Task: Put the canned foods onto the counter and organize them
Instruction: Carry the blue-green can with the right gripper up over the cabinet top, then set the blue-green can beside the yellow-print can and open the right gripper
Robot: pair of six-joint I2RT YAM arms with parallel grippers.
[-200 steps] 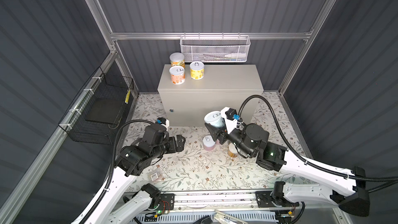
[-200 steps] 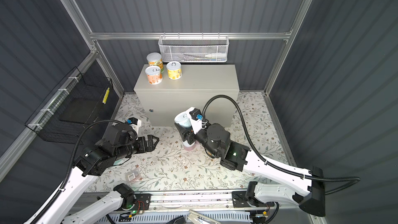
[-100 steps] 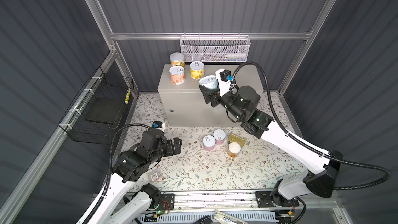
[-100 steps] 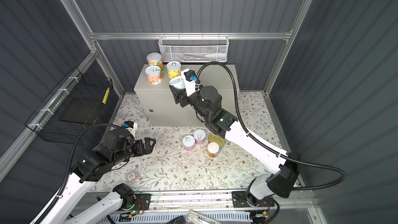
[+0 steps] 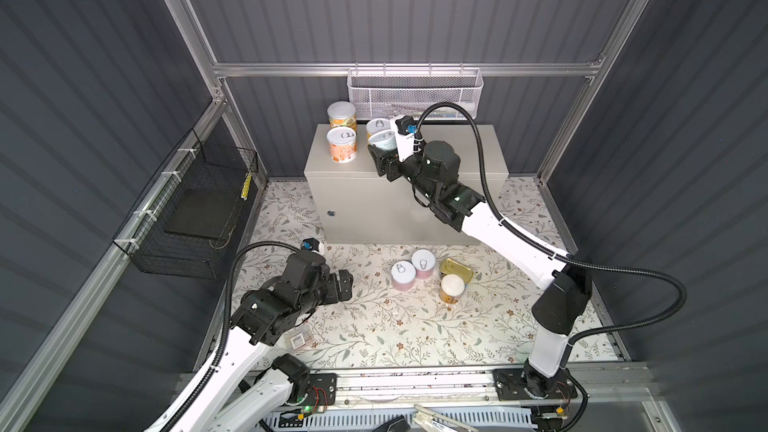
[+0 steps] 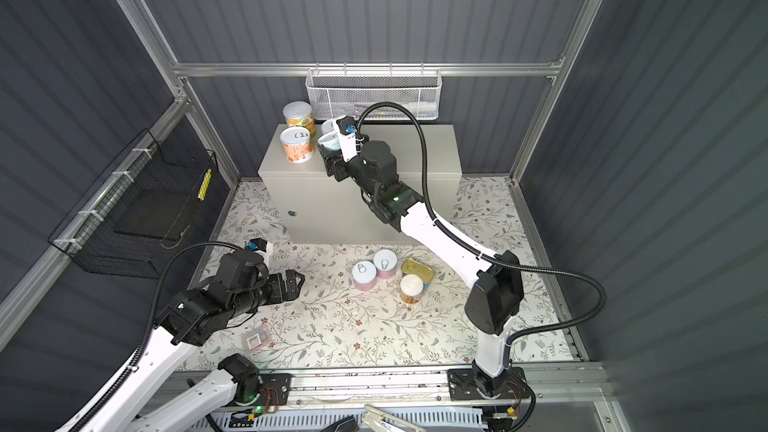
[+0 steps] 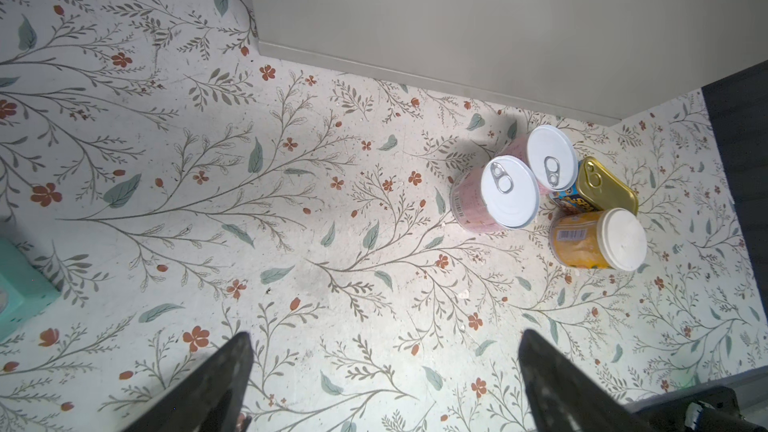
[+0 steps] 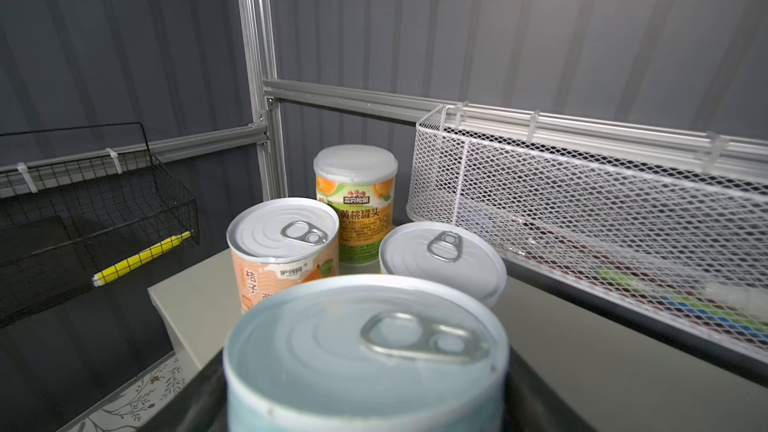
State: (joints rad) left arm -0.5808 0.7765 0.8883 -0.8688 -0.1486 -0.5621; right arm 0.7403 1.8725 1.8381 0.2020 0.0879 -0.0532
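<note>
The right gripper (image 5: 383,156) is pinching a pale blue can (image 8: 365,351) by its sides, over the left part of the counter (image 5: 457,160), just beside an orange can (image 5: 341,147) and two more. The held can is staying upright, its axis vertical and its pull-tab lid facing up. The left gripper (image 7: 385,336) is hovering with its jaws spread wide above the floral floor (image 7: 291,201), well apart from a pink can (image 7: 509,193) standing there.

The pale blue can (image 8: 365,351) has a satin, ribbed metal lid with a shiny pull-tab. The yellow peach can (image 8: 361,209) has a glossy paper label and a translucent plastic cap. The surface (image 8: 602,367) is smooth, matt painted metal. The gold tin (image 7: 602,184) is glossy metal, and the white mesh basket (image 8: 582,201) is coated wire.
</note>
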